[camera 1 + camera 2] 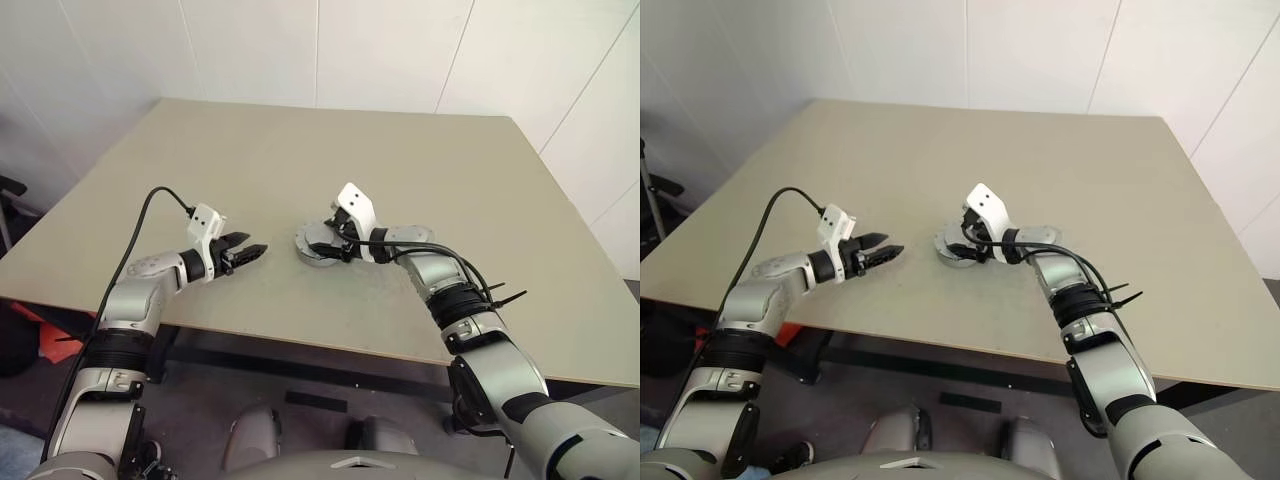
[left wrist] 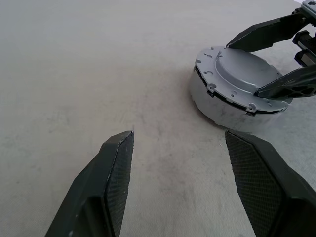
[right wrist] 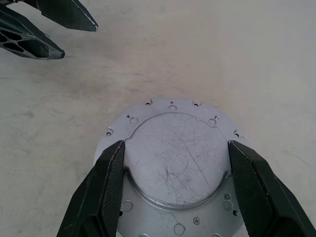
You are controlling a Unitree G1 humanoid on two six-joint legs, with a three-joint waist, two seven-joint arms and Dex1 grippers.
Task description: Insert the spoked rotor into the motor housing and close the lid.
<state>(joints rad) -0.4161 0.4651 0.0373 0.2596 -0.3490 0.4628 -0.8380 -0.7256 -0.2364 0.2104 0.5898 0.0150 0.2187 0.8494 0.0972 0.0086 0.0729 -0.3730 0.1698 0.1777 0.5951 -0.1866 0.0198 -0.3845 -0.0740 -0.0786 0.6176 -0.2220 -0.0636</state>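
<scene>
Lid [image 3: 173,160] sat grey-face-up on the housing [image 2: 207,98]; right fingers [image 3: 106,192] straddled its raised centre, gripping it. Left gripper [image 1: 248,254] hung open, empty. Press evenly, squarely.

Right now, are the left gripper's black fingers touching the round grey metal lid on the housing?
Apart. The left wrist view shows bare table between the left gripper and the round grey metal lid.

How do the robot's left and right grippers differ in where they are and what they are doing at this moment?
The left gripper hovers over bare table, apart from the housing; the right gripper reaches over it. The left gripper's fingers have nothing between them; the right gripper's fingers straddle the raised centre of the lid, which sits on the housing. Both have black fingers and point toward each other.
</scene>
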